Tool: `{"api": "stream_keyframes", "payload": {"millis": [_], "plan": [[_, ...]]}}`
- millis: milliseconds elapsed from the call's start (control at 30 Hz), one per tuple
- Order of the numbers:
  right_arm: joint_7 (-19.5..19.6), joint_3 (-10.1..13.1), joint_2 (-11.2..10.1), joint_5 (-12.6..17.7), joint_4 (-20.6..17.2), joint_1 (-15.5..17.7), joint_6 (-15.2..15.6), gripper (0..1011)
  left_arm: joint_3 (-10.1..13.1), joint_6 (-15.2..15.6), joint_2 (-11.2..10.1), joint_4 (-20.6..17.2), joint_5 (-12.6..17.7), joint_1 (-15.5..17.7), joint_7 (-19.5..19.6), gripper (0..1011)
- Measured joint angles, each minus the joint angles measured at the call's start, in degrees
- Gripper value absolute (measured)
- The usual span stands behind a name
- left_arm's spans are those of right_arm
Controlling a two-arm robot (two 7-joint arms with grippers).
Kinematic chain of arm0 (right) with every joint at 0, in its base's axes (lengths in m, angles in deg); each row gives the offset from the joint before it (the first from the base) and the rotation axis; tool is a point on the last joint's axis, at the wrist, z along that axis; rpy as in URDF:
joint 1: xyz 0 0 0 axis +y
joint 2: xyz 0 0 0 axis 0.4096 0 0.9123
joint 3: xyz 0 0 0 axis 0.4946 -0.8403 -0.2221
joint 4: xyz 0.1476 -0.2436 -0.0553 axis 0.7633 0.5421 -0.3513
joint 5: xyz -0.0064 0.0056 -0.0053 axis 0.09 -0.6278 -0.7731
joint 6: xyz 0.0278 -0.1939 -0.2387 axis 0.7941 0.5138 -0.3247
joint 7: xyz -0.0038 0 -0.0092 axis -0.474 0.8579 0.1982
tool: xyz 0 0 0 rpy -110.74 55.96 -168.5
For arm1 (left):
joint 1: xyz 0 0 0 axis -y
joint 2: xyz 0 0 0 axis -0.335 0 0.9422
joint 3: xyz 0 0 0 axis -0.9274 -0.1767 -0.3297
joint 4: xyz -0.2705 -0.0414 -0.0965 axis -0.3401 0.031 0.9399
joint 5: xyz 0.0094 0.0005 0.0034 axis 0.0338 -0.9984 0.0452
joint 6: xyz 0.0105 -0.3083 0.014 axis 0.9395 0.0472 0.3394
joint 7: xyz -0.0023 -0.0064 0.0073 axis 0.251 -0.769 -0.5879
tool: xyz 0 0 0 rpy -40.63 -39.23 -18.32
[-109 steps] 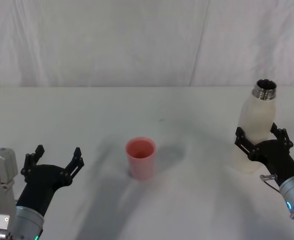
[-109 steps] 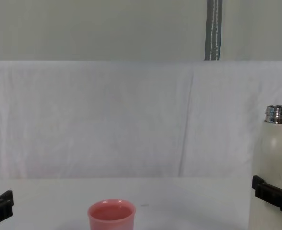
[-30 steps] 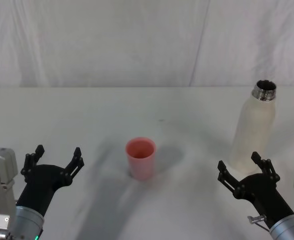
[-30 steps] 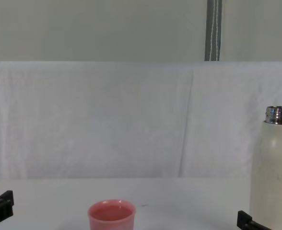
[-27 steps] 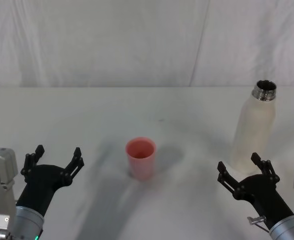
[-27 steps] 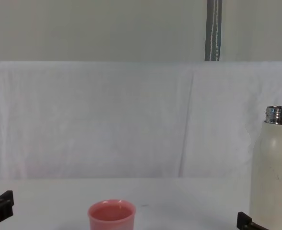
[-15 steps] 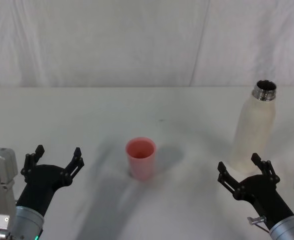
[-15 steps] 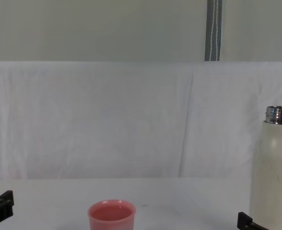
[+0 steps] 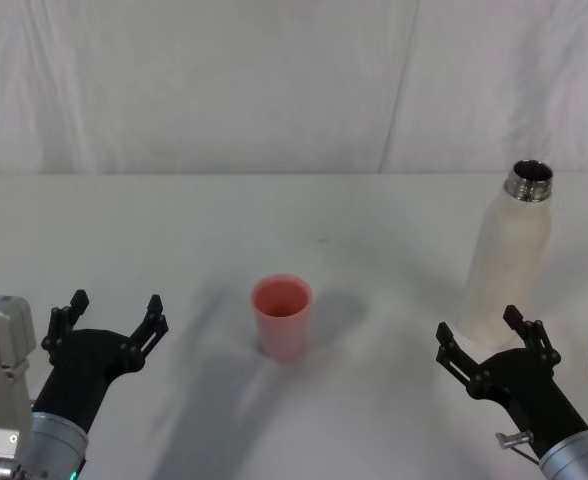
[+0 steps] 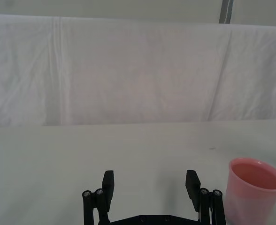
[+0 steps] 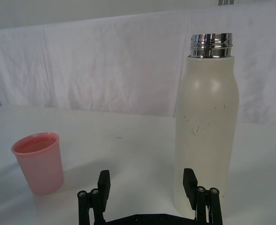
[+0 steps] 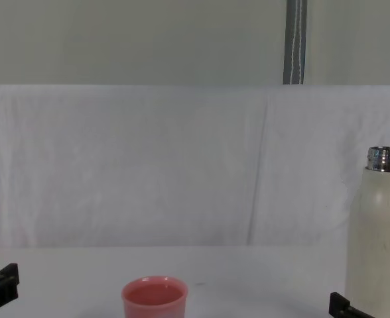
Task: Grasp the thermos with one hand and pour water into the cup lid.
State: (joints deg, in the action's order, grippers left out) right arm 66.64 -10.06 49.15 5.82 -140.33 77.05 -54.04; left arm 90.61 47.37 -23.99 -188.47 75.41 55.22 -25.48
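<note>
Head view had the thermos (image 9: 509, 255) standing upright on the white table (image 9: 274, 220), far right side, cap off, steel neck bare at the top. Right gripper (image 9: 498, 338) sat low just in front of the thermos base, w/ its jaws spread wide and nothing between them; not touching the bottle as far as could be told. Cup lid (image 9: 282, 316) stood upright near the table's middle, well apart from the thermos, to its left. Left gripper (image 9: 113, 312) was parked at the near left edge, jaws also wide, holding nothing, well clear of the cup lid. Right wrist view showed the thermos (image 11: 205, 122) close up, cream body w/ a few faint scuffs, shiny threaded neck, and the right gripper (image 11: 147, 185) w/ its fingertips (image 11: 103, 183) either side of an empty gap, one tip overlapping the bottle's lower part in frame; the cup lid (image 11: 38, 162) stood farther off, only its pink inner wall visible inside near the rim. Left wrist view showed the left gripper (image 10: 150, 184) open over bare table, cup lid (image 10: 254, 190) just beside one finger. Chest view caught the cup lid (image 12: 154, 298) low centre and the thermos (image 12: 381, 232) at the right edge, white cloth backdrop (image 12: 182, 165) behind both.
</note>
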Motion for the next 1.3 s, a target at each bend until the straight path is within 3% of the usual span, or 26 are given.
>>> {"api": "stream_keyframes", "payload": {"millis": [1300], "plan": [[0.0, 0.0, 0.0, -0.1, 0.0, 0.0, 0.0, 1001, 0.0, 0.0, 0.0, 0.0, 0.0, 0.0, 0.0, 1001]]}}
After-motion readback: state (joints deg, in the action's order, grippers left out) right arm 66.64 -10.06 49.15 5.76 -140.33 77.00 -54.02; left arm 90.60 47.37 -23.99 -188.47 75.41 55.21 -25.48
